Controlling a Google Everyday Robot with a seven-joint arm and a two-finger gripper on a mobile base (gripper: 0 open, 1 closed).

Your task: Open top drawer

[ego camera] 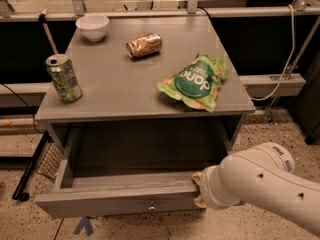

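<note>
The top drawer (117, 200) of the grey cabinet stands pulled out toward me, its deep grey box open and empty inside. A small round metal knob (151, 205) sits at the middle of its plain grey front. My gripper (198, 190) is at the right end of the drawer's front top edge, mostly hidden behind my white arm (262, 193); only yellowish finger parts show against the front panel.
On the cabinet top (115, 91) stand a green can (63, 77) at the left, a white bowl (92, 27) at the back, a lying brown can (144, 45) and a green chip bag (196, 81) near the right edge. A black pole (31, 164) leans at the left.
</note>
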